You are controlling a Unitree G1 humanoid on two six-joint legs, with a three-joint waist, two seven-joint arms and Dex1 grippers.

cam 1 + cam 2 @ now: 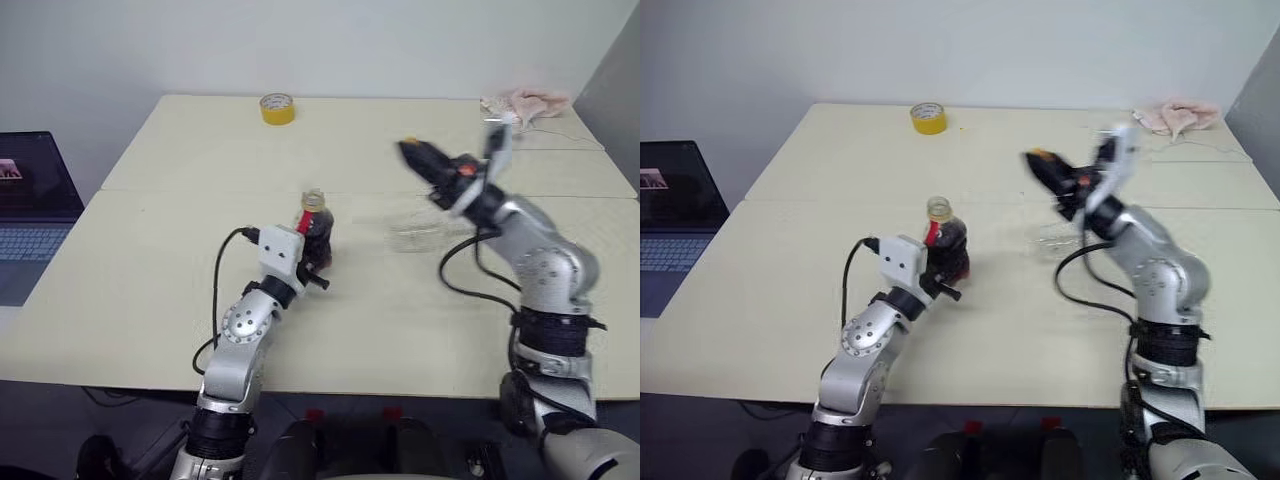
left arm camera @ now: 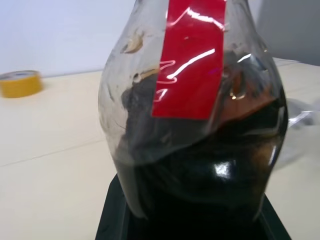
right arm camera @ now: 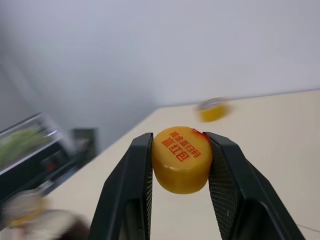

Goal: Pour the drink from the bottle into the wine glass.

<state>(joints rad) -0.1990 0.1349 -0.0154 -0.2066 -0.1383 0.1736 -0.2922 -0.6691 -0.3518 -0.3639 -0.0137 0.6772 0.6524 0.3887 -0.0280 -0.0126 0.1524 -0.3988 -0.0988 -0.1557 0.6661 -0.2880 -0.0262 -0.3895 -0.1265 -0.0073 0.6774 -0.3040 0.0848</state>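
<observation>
The small clear plastic bottle of dark cola-like drink stands uncapped and upright mid-counter, clamped in the left claw. The right claw, raised off to the right, pinches the round yellow cap between its fingers. Judging by this, opening is done; next comes putting the cap down, then standing up the clear wine glass lying just to the bottle's right.

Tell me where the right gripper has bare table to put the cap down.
Free: the table between the tape roll and the bottle, and the near strip before the wine glass. Crowded: around bottle and glass, and the far corner by the cloth.
</observation>
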